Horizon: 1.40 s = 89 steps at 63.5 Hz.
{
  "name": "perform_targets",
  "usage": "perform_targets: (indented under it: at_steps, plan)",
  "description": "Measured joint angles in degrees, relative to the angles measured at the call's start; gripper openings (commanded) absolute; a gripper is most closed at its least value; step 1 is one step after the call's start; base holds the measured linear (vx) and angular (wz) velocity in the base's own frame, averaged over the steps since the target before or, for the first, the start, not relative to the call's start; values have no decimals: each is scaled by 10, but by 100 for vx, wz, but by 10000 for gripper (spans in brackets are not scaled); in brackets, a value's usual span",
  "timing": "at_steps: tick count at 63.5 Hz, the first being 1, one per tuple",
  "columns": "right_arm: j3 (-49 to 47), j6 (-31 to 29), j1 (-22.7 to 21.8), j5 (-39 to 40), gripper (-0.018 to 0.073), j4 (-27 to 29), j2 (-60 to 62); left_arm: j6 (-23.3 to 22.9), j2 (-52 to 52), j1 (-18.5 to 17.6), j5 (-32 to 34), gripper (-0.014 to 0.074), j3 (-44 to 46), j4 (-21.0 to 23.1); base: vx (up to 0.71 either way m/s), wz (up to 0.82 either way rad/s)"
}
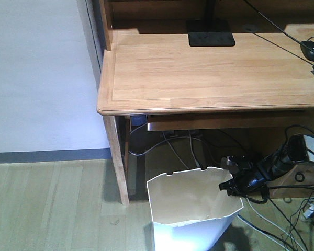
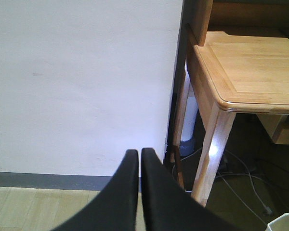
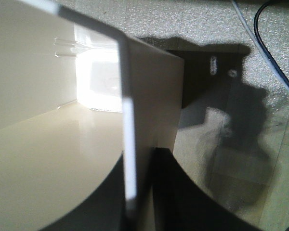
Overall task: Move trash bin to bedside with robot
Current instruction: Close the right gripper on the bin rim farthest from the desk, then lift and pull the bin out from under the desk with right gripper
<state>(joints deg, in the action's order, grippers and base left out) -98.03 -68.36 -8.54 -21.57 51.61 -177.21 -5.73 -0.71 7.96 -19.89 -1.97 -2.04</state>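
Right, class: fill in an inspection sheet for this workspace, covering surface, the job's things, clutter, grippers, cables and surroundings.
Surface: pale plank floor.
Job's things: trash bin upright on the floor in front of the desk; bed not in view.
Clutter: black base plate on the desk.
Grippers: right gripper shut on the trash bin's wall at the rim; left gripper shut, holding nothing.
Cables: loose cables under the desk and on the floor to the right of the bin.
Surroundings: white wall with grey skirting.

White trash bin (image 1: pixel 191 219), cream inside; light wooden desk (image 1: pixel 209 73); black fingers (image 2: pixel 127 192).
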Motion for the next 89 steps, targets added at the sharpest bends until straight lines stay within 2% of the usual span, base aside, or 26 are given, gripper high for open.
perform_targets:
  at_steps: [14,27,37,57,89]
  plan:
    - [-1,-9,-13,-27,-6,4,0,0,0,0,0,-6,0,0,0,0]
    - [7,-45,-53,-91,-5,18,6,0,0,0,0,-6,0,0,0,0]
    - [52,-72,-74,-116,-5,26,48,0,0,0,0,-6,0,0,0,0]
    - [176,-137,-77,-101,-5,54,156,0,0,0,0,-6,0,0,0,0]
    - [329,-147,-77,-144,-5,55,331,0,0,0,0,-6,0,0,0,0]
